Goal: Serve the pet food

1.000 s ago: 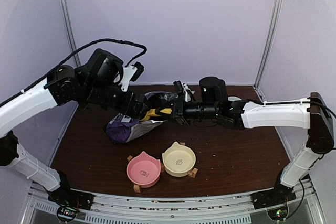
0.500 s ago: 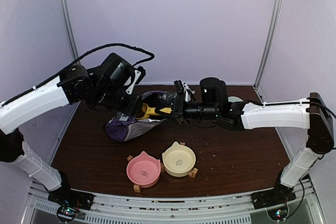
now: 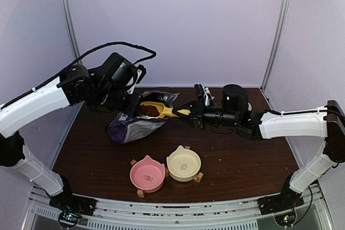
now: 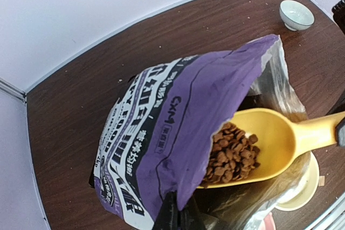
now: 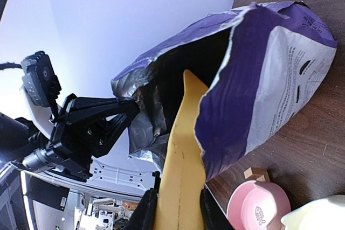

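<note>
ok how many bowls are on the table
3. A pink bowl and a cream bowl side by side near the front; a small white bowl far right, seen only in the left wrist view. The bag may hide more.

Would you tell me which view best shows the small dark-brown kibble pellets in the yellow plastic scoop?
Left wrist: individual kibble pellets heaped in the yellow plastic scoop at the purple bag's mouth. Top external shows only a dark patch; right wrist, just the scoop's outside.

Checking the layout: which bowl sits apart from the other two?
The small white bowl, alone at the far back; the pink bowl and cream bowl sit side by side at the front.
</note>
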{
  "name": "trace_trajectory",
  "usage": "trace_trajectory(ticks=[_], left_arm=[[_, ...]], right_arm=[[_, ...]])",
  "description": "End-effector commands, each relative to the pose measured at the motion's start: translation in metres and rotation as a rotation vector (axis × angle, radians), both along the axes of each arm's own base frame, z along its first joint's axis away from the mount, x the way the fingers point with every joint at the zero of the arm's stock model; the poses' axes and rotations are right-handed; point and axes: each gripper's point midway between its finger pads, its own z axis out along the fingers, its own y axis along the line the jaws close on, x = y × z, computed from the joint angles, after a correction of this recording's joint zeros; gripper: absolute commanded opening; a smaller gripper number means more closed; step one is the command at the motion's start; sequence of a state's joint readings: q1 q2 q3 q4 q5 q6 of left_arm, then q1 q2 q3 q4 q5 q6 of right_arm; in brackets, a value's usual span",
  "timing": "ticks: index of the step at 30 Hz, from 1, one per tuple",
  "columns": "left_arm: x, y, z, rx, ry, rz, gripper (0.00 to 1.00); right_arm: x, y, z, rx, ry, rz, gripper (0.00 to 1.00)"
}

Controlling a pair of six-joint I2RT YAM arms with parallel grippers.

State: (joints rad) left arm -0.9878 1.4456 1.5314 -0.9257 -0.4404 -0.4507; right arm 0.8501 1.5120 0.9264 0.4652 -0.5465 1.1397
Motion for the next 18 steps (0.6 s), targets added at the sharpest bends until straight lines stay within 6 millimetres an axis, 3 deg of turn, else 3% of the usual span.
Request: trace_trajectory(ticks=[1,10,18], left_arm=[[0.014,0.006,0.042,-0.063,-0.107,0.055,0.0],[0.015,0.003,0.041,-0.073,-0.101,0.049,0.0],[0.022,-0.004,0.055,-0.113,-0.103,0.011,0.0]], right_arm=[[0.0,-0.018,0.03,0.111,0.001,-0.015,0.12],[-0.001,-0.045,0.044,0.136,-0.022,-0.09,0.12],[-0.01,-0.054,0.06,0.163,-0.039,-0.085,0.12]])
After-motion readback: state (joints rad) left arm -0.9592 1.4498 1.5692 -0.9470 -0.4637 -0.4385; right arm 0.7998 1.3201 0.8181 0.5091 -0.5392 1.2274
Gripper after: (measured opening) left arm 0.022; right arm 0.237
